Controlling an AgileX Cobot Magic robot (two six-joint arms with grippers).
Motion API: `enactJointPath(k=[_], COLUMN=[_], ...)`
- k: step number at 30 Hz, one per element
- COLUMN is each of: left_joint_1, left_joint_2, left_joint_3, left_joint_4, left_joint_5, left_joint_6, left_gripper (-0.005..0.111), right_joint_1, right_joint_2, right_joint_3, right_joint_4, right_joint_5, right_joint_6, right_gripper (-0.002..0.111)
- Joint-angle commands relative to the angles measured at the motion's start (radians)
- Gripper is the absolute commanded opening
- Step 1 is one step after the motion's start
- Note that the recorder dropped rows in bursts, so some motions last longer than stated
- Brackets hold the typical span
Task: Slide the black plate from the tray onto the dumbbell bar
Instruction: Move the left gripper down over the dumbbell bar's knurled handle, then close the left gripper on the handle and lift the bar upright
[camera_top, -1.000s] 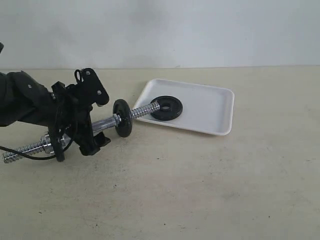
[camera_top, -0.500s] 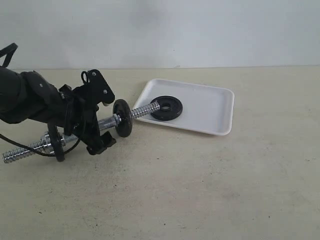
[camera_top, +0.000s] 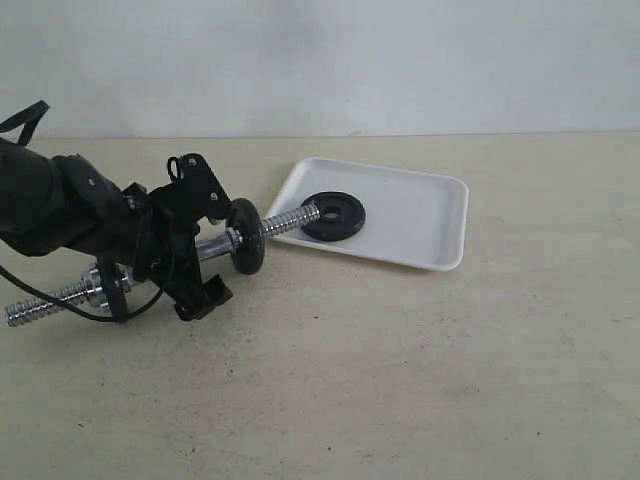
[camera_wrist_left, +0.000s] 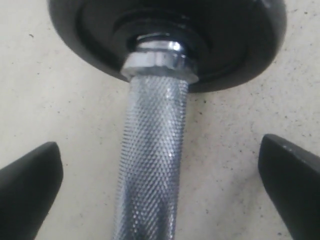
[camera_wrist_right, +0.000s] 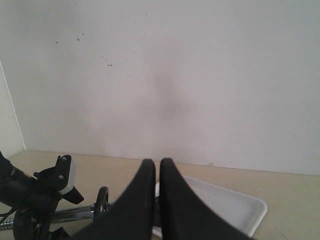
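The black plate (camera_top: 343, 222) lies flat in the white tray (camera_top: 420, 215). The dumbbell bar (camera_top: 285, 220) lies on the table with its threaded tip reaching over the tray's rim to the plate's hole. Two other black discs sit on the bar, one (camera_top: 245, 236) near the tray and one (camera_top: 113, 291) further left. My left gripper (camera_top: 204, 245) is open and straddles the knurled middle of the bar (camera_wrist_left: 152, 160); its fingers (camera_wrist_left: 30, 185) stand wide apart and clear of the bar. My right gripper (camera_wrist_right: 156, 172) is shut on nothing, raised and looking forward at the wall.
A chrome collar nut (camera_wrist_left: 157, 62) sits against the nearer disc (camera_wrist_left: 220, 45). A black cable (camera_top: 60, 312) trails under the left arm. Bare beige table lies in front of and to the right of the tray. A pale wall stands behind.
The left arm has shifted right along the bar toward the nearer disc, and its open gripper has tilted lower around the bar. Bar, discs and tray have not moved.
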Motion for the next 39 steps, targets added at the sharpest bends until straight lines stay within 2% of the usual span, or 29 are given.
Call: enactJointPath(k=[1, 5, 7, 15, 27, 39], left_joint_1=[-0.004, -0.004, -0.004, -0.004, -0.004, -0.004], left_joint_2=[0.001, 0.001, 0.001, 0.001, 0.001, -0.004], left_joint_3=[-0.002, -0.002, -0.002, -0.002, -0.002, -0.006], left_joint_4=[-0.011, -0.011, -0.011, -0.011, -0.011, -0.043], left_joint_5=[-0.005, -0.007, -0.009, -0.005, 0.002, 0.025], left_joint_6=[-0.010, -0.008, -0.008, -0.008, -0.008, -0.011], left_gripper=[0.099, 0.098, 0.094, 0.049, 0.004, 0.004], right_joint_1=[0.002, 0.002, 0.002, 0.002, 0.002, 0.002], right_joint_2=[0.003, 0.003, 0.003, 0.003, 0.003, 0.003], right_joint_3=[-0.006, -0.006, -0.006, -0.006, -0.006, -0.006], right_joint_4=[0.002, 0.002, 0.002, 0.002, 0.002, 0.002], right_joint_5=[0.001, 0.001, 0.001, 0.001, -0.002, 0.002], right_joint_6=[0.002, 0.010, 0.015, 0.015, 0.016, 0.016], right_gripper=[0.001, 0.001, 0.001, 0.001, 0.001, 0.001])
